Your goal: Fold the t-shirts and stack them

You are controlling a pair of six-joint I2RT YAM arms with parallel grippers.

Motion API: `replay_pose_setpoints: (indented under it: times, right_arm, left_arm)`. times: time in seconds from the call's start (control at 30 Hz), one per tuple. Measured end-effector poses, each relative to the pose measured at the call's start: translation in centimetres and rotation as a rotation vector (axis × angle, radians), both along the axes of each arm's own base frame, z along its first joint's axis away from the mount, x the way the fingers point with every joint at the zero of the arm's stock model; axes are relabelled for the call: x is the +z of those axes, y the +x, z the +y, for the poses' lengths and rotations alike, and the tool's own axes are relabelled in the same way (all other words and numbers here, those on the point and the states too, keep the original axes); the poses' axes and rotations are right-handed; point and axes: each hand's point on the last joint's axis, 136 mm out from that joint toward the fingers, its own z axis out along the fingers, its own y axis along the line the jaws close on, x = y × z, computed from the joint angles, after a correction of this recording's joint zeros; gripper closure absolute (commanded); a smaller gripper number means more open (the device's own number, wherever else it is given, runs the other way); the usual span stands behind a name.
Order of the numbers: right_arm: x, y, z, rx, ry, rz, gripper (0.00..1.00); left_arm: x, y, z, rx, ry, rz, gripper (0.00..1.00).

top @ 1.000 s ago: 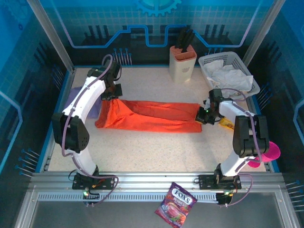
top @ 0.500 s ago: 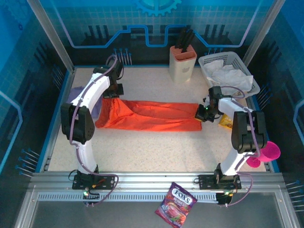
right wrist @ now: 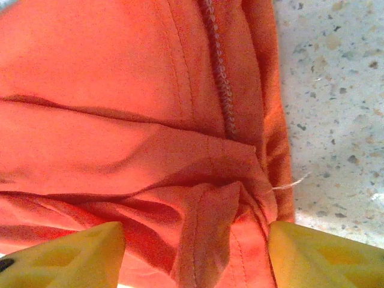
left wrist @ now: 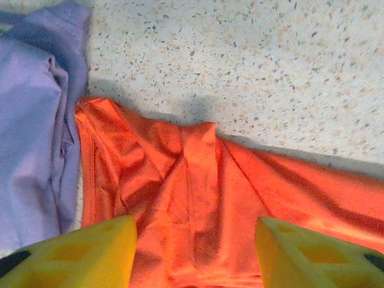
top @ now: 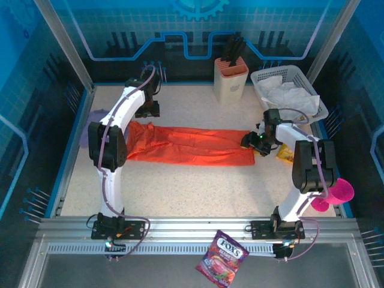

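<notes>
On the speckled table (top: 198,180) we have the orange-red t-shirt (top: 192,144) laid out as a long narrow band across the middle, seemingly folded lengthwise but not yet folded short. The lavender t-shirt (left wrist: 36,150) lies against its left end, already folded, we judge. Our left gripper (left wrist: 195,231) and right gripper (right wrist: 195,240) hover over the band's two ends, jaws apart, gripping nothing; stacking remains

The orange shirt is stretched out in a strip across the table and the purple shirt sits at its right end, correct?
No. The purple shirt sits at the orange shirt's left end, not its right; the left wrist view shows them side by side. The rest is right.
</notes>
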Motion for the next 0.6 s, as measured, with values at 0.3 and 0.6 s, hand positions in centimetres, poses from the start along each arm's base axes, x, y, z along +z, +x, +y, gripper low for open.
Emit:
replay_pose_setpoints:
  times: [0.3, 0.6]
  right_arm:
    - [4.7, 0.5, 0.5, 0.036, 0.004, -0.147, 0.09]
    - [6.1, -0.4, 2.4, 0.098, 0.001, -0.17, 0.08]
  left_arm:
    - [0.4, -2.8, -0.7, 0.004, -0.081, 0.002, 0.43]
    - [-4.3, -10.4, -3.3, 0.143, -0.338, 0.072, 0.54]
